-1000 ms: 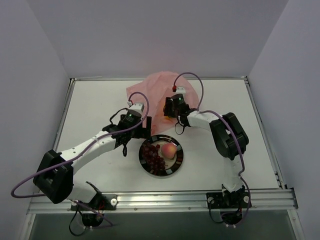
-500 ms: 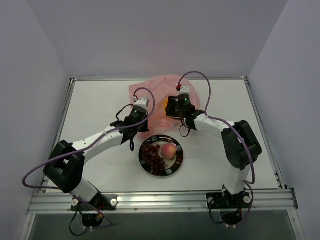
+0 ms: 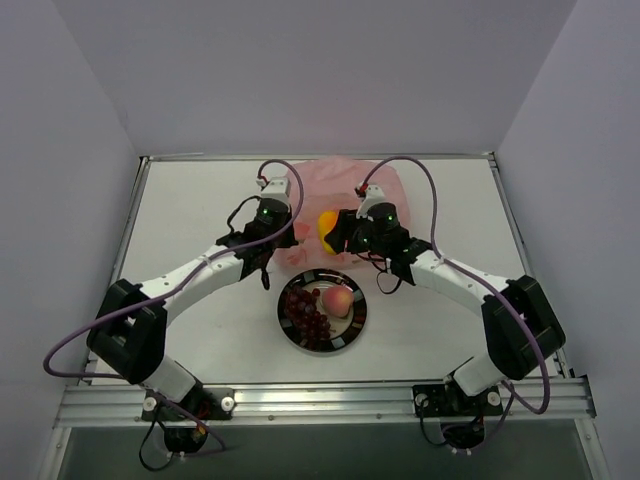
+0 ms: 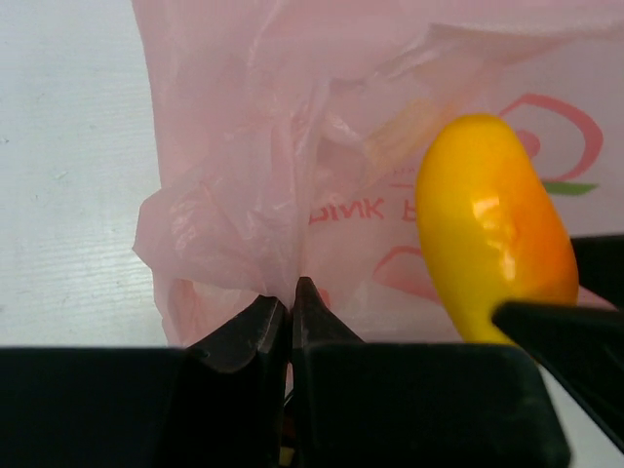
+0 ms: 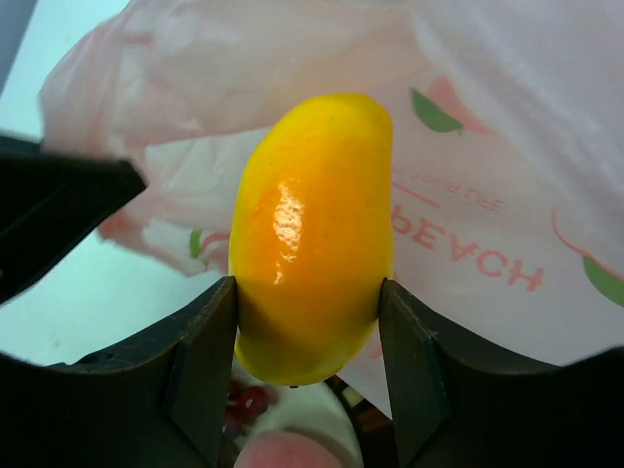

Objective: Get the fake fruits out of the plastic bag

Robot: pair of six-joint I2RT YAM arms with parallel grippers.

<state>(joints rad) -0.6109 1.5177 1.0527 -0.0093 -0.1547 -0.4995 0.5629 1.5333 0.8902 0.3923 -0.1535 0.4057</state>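
The pink translucent plastic bag [image 3: 340, 185] lies crumpled at the back middle of the table. My left gripper [image 3: 288, 240] is shut on a fold of the plastic bag's [image 4: 244, 146] near left edge, the film pinched between its fingertips [image 4: 291, 292]. My right gripper [image 3: 328, 232] is shut on the yellow-orange mango [image 3: 326, 229], held upright [image 5: 312, 234] in front of the bag [image 5: 507, 117], outside it. The grape bunch [image 3: 305, 310] and the peach [image 3: 338, 300] lie in the round dish [image 3: 360, 318]. The mango [image 4: 492, 234] also shows at the right of the left wrist view.
The black-rimmed dish sits just near of the bag, below both grippers. In the right wrist view the peach [image 5: 283, 450] and grapes [image 5: 244, 400] show under the held mango. Grey walls stand behind and to both sides of the white table [image 3: 180, 230].
My left gripper went from open to shut on the bag's edge. My right gripper has drawn the mango out of the bag, toward the dish.
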